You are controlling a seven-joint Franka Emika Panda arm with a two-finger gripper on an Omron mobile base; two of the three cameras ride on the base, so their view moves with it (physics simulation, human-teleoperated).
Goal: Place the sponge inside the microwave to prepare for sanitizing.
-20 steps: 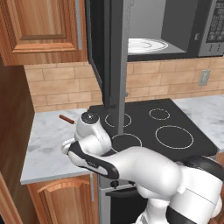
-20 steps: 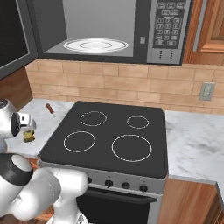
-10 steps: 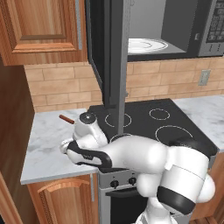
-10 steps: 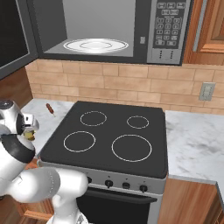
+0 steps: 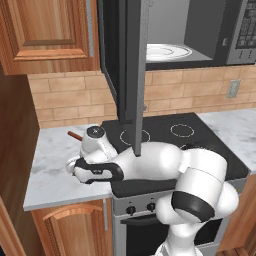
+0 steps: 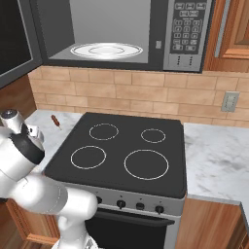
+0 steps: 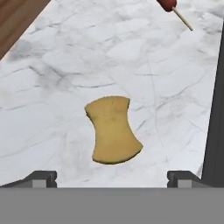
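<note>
Fingertips (image 7: 41, 176) are seen spread wide apart at the bottom of the hand view, nothing held between them, and the gripper (image 7: 112, 177) is poised above the sponge (image 7: 113, 130), which lies flat on the marble counter (image 7: 52, 65). A reddish-brown food item on a thin wooden stick is noted well beyond the sponge, the dark stove edge (image 7: 215, 118) bounds the counter on one side, and bare marble surrounds the sponge. The microwave (image 6: 121, 34) is recorded with its door (image 5: 132, 65) swung open, a white turntable plate (image 6: 107, 50) lying inside.
</note>
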